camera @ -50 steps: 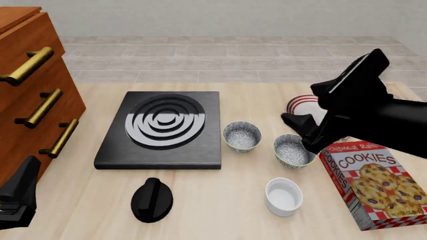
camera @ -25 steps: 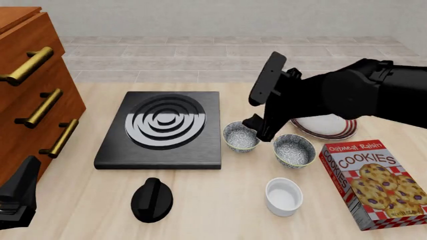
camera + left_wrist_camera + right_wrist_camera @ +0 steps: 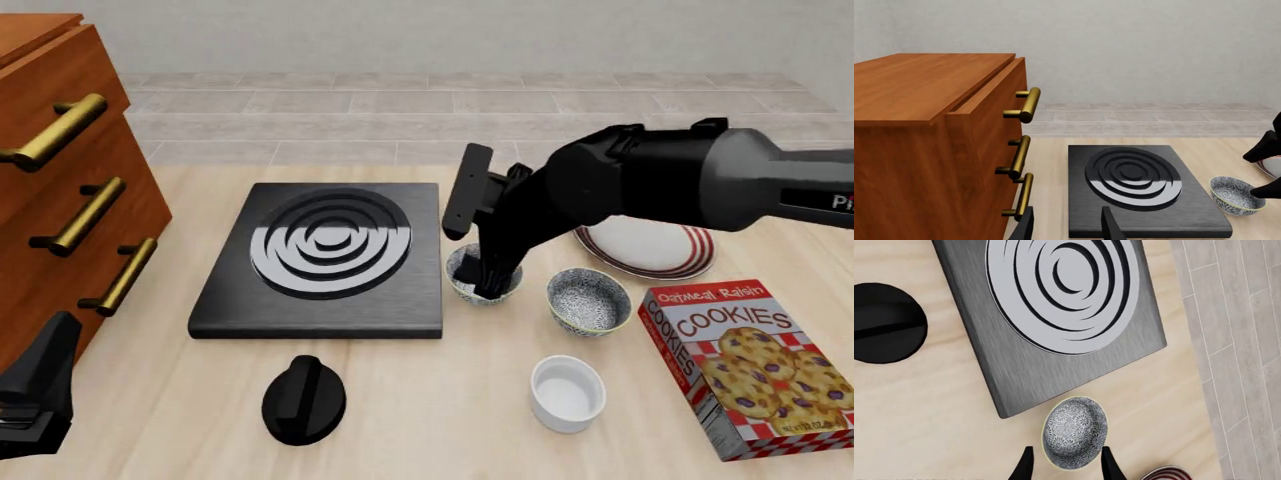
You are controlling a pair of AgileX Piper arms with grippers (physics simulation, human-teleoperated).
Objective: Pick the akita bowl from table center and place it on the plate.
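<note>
The akita bowl (image 3: pixel 470 285), speckled grey inside with a dark patterned outside, stands just right of the stove's front corner. My right gripper (image 3: pixel 483 275) is down over it and hides part of it. In the right wrist view the open fingers (image 3: pixel 1029 460) straddle the bowl (image 3: pixel 1075 432), one on each side of its rim, apart from it. A second identical bowl (image 3: pixel 587 300) sits just to its right. The red-striped white plate (image 3: pixel 654 250) lies behind that, partly under the right arm. My left gripper (image 3: pixel 34 400) rests open at the front left, holding nothing.
A black stove plate (image 3: pixel 327 255) lies left of the bowls, with a black knob (image 3: pixel 304 398) in front of it. A white ramekin (image 3: pixel 567 392) and a cookies box (image 3: pixel 754 365) stand at the front right. A wooden drawer cabinet (image 3: pixel 67 190) fills the left side.
The right arm has swung left from above the plate and right-hand bowl, and come down with its fingers above the left bowl. The left arm has not moved.
</note>
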